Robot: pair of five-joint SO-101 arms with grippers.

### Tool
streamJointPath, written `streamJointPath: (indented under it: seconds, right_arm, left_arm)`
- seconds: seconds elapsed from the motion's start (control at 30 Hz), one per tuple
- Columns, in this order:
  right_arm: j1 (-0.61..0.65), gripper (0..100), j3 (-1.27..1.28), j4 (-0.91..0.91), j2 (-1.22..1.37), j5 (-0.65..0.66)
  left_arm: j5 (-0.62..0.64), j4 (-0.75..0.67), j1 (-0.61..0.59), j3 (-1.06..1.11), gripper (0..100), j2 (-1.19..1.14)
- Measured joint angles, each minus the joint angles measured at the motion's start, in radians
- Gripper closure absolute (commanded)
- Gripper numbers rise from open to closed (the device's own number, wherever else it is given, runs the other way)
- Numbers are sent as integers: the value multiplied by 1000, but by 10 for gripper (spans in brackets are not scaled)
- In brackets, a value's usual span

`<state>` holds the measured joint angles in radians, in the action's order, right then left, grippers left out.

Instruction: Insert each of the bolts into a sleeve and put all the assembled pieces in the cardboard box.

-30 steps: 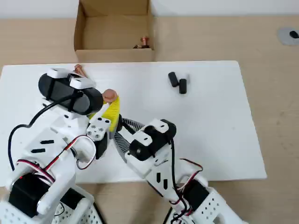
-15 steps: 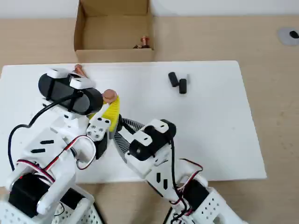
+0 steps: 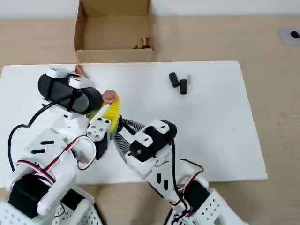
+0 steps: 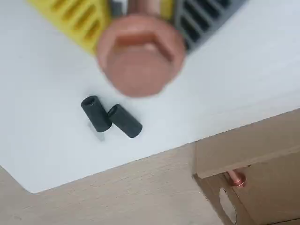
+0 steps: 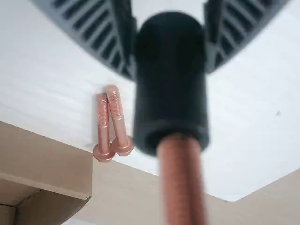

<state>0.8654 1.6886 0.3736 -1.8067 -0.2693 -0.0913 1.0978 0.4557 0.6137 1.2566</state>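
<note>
Copper hex-head bolt (image 4: pixel 140 54) sits clamped in the left gripper (image 4: pixel 140 11), its shaft end inside the black cylindrical sleeve (image 5: pixel 171 79) pinched by the right gripper (image 5: pixel 169 37), above the white board (image 3: pixel 211 131), near the cardboard box (image 3: pixel 115 55).

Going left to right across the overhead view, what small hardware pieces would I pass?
Loose copper bolts → round head of the held copper bolt → copper-headed piece inside the brown cardboard box → two black cylindrical sleeves.

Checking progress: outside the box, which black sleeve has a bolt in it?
The sleeve held by the right gripper; a copper bolt enters its end. The other two sleeves lie loose, boltless.
</note>
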Motion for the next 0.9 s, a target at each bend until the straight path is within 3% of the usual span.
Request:
streamJointPath:
  seconds: [0.67,0.9]
  right_arm:
    - [-3,989,0,0,0,0]
    - [-3,989,0,0,0,0]
  left_arm:
    - [0,-29,2,35,992,0]
    - [40,-29,2,35,883,0]
